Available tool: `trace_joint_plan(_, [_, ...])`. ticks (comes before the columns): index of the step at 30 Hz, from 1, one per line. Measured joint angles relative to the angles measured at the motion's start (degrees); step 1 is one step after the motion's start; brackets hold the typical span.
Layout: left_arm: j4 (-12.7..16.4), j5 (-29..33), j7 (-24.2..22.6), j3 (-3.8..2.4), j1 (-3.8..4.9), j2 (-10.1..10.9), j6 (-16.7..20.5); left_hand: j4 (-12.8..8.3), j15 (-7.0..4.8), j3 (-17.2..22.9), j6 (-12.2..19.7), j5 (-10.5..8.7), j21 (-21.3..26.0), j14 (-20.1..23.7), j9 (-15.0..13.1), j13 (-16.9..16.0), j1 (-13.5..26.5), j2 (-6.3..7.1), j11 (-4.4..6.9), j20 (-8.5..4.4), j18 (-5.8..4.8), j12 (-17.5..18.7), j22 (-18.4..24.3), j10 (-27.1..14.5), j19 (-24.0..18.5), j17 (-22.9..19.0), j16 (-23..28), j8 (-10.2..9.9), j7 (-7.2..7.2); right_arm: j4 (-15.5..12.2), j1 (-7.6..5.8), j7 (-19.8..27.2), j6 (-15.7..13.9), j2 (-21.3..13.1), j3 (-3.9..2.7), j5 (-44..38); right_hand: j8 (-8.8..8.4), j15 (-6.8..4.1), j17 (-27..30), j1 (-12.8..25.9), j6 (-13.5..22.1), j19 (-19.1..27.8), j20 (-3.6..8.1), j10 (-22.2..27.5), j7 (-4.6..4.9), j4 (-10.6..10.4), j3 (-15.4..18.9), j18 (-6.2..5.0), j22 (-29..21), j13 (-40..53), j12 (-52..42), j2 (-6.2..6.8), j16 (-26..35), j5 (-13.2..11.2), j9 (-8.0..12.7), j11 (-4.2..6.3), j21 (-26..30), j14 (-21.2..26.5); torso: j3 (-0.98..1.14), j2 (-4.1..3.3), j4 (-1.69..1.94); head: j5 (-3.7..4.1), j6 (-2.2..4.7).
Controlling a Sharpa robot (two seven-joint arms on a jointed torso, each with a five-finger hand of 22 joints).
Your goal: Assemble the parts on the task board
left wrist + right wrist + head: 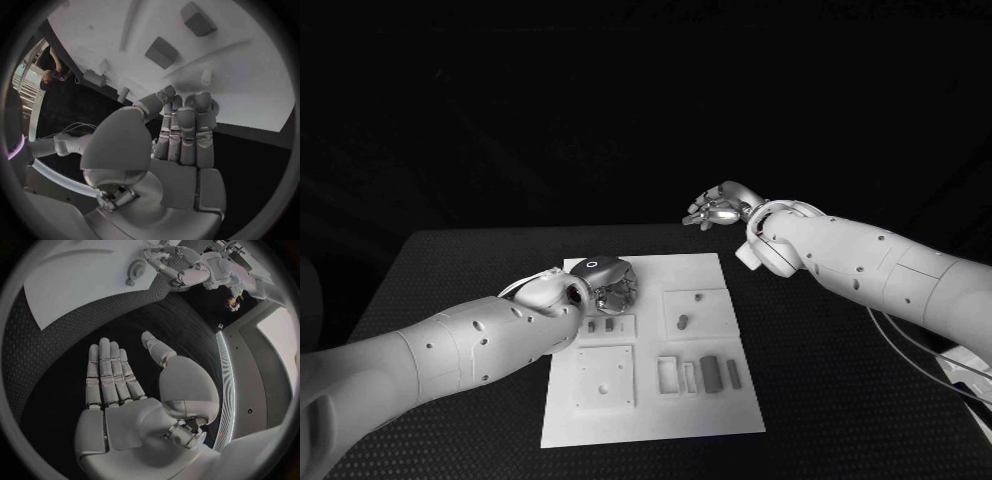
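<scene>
The white task board (pixel 653 420) lies in the middle of the black table. Small pegs (pixel 602 325) stand near its left side, another peg (pixel 682 322) sits in a square field, and several bars (pixel 711 371) lie in a row at the near right. My left hand (pixel 597 281) is down at the board's far left part, fingers pointing down. In the left wrist view its fingers (pixel 181 130) are curled and together, the thumb close by, with nothing seen in them. My right hand (pixel 723 206) is raised beyond the board's far right corner, palm (pixel 125 415) flat and empty.
A square plate with holes (pixel 604 376) lies on the board's near left. Bare black table (pixel 444 270) surrounds the board on all sides. Two blocks (pixel 162 52) and a peg (pixel 205 76) stand on the board ahead of my left fingers. A cable (pixel 935 355) trails off the table's right.
</scene>
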State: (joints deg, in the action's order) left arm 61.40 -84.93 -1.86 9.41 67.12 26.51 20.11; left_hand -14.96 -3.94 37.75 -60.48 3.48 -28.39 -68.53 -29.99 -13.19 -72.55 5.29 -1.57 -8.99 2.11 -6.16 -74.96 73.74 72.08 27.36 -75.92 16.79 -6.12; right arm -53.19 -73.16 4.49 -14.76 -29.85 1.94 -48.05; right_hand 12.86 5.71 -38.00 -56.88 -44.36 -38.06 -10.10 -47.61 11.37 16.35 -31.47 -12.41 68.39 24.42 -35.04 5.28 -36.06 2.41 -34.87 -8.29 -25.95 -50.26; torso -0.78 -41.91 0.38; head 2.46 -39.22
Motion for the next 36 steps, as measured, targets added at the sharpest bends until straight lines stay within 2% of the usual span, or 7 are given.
trace_joint_plan(5, [1.1, 0.66, 0.02, -1.11, 0.01, 0.97, -0.02, 0.0, 0.06, 0.0, 0.02, 0.0, 0.0, -0.06, 0.03, 0.0, 0.0, 0.0, 0.0, -0.2, -0.01, -0.04, 0.0, 0.0, 0.21, -0.05, 0.0, -0.01, 0.02, -0.07, 0.0, 0.0, 0.0, -0.07, 0.0, 0.0, 0.0, 0.0, 0.0, 0.0, 0.0, 0.0, 0.0, 0.0, 0.0, 0.0, 0.0, 0.0, 0.0, 0.0, 0.0, 0.0, 0.0, 0.0, 0.0, 0.0, 0.0, 0.0, -0.01, 0.02, 0.04, -0.11, 0.1])
trace_joint_plan(9, [2.1, 1.09, 0.05, -1.72, 0.05, 2.01, -0.08, 0.13, 0.05, 0.18, 0.03, -0.01, 0.0, -0.07, 0.08, 0.0, 0.0, 0.01, 0.0, -0.19, -0.01, -0.05, 0.0, 0.0, 0.21, -0.05, 0.0, 0.01, 0.03, -0.1, 0.0, 0.01, 0.0, -0.2, 0.0, 0.01, 0.0, 0.0, 0.05, 0.0, 0.0, 0.21, -0.21, 0.0, 0.0, 0.0, 0.0, 0.0, 0.0, -0.06, 0.0, 0.0, 0.23, 0.0, 0.0, 0.0, 0.0, 0.0, -0.02, 0.02, 0.07, -0.18, 0.19])
trace_joint_plan(17, [3.72, 1.72, 0.35, -1.77, 0.43, 5.21, -1.04, 0.14, -0.13, 0.2, -0.09, 0.14, 0.0, -0.25, 0.03, -0.01, -0.02, 0.03, -0.03, -0.1, 0.0, -0.05, 0.0, 0.03, 0.31, -0.12, 0.0, 0.14, -0.09, -0.18, 0.0, 0.01, 0.0, -0.51, 0.0, 0.02, 0.0, 0.0, 0.05, 0.0, 0.0, 0.21, -0.21, 0.0, 0.0, 0.0, 0.0, 0.0, 0.0, -0.12, 0.0, 0.0, 0.23, 0.0, 0.0, 0.0, 0.0, 0.0, -0.04, 0.02, 0.05, -0.32, 0.25])
trace_joint_plan(24, [4.37, 2.01, 0.82, -1.71, 0.44, 7.58, -1.81, 0.14, -0.12, 0.19, -0.11, 0.23, 0.0, -0.26, 0.03, -0.13, -0.04, 0.06, -0.09, -0.09, 0.0, -0.04, 0.0, 0.08, 0.31, -0.17, 0.0, 0.13, -0.11, -0.23, 0.0, 0.01, 0.0, -0.77, 0.01, 0.02, 0.0, 0.0, 0.05, 0.0, 0.0, 0.21, -0.21, 0.0, 0.0, 0.0, 0.0, 0.0, 0.05, -0.18, 0.0, 0.0, 0.22, 0.0, 0.0, 0.0, 0.0, 0.0, -0.04, 0.01, 0.07, -0.2, 0.13])
trace_joint_plan(36, [5.47, 2.46, 1.46, -1.69, 0.44, 9.5, -2.78, 0.13, -0.12, 0.18, -0.1, 0.23, 0.0, -0.26, 0.06, -1.28, -0.12, 0.15, -0.15, 0.0, 0.01, 0.01, 0.0, 0.14, 0.4, -0.23, 0.0, 0.01, -0.1, -0.19, 0.0, 0.01, 0.0, -0.81, 0.01, 0.02, 0.0, 0.0, 0.05, 0.0, 0.0, 0.21, -0.21, 0.0, 0.0, 0.0, 0.0, 0.0, 0.04, -0.29, 0.0, 0.0, 0.22, 0.0, 0.0, 0.0, 0.0, 0.0, -0.08, -0.01, 0.01, -0.12, -0.08])
